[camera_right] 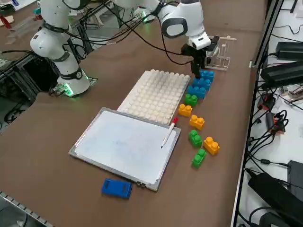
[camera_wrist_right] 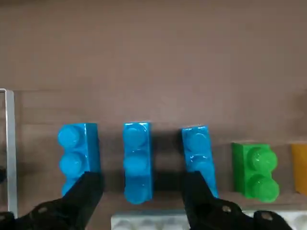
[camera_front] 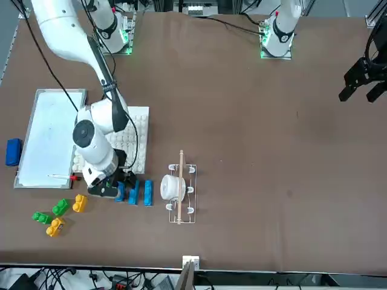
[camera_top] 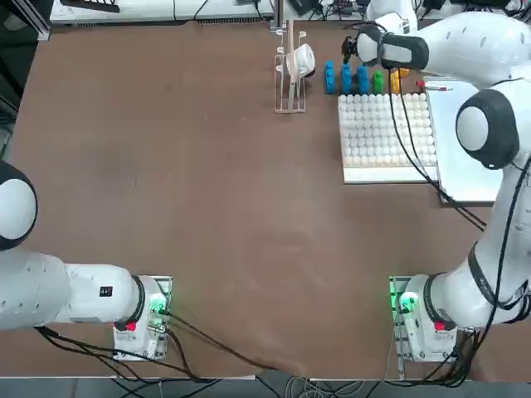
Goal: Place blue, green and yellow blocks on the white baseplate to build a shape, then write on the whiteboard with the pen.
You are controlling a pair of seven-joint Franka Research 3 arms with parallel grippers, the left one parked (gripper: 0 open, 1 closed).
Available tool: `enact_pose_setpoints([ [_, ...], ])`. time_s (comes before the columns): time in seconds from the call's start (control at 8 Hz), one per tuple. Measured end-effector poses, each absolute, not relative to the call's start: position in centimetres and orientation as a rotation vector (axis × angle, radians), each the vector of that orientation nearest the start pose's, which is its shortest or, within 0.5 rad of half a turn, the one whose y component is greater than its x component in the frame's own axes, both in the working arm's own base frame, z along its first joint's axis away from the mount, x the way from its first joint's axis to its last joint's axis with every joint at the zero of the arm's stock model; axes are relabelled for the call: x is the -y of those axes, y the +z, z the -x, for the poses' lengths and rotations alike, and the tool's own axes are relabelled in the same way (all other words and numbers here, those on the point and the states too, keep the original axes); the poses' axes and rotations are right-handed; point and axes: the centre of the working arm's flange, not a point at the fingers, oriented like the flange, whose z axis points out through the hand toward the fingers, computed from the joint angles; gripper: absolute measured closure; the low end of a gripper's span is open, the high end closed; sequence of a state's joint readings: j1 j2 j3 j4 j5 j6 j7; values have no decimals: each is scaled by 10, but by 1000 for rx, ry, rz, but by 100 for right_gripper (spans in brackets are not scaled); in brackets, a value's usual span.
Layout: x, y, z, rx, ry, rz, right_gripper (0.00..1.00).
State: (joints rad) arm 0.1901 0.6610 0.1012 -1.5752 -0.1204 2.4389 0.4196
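Three blue blocks point(camera_wrist_right: 137, 158) lie in a row beside the white baseplate point(camera_right: 158, 94), with a green block point(camera_wrist_right: 254, 170) and a yellow one point(camera_right: 185, 109) further along the same line. My right gripper point(camera_wrist_right: 141, 191) hangs open low over this row, one finger on each side of the middle blue block point(camera_front: 133, 192), holding nothing. More green point(camera_front: 60, 207) and yellow blocks point(camera_front: 55, 227) lie loose beyond the whiteboard point(camera_right: 125, 144). The pen point(camera_right: 169, 133) rests on the whiteboard's edge nearest the blocks. No blocks stand on the baseplate.
A clear rack holding a white cup point(camera_front: 174, 188) stands just past the blue blocks. A blue eraser point(camera_right: 117, 187) lies at the whiteboard's far end. The table edge runs close behind the loose blocks.
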Motion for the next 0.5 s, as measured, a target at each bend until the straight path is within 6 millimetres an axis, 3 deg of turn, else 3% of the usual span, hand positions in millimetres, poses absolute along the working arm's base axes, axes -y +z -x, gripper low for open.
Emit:
enact_pose_setpoints([
  [0.5,-200,257,-706,-105,-315,3074,0],
])
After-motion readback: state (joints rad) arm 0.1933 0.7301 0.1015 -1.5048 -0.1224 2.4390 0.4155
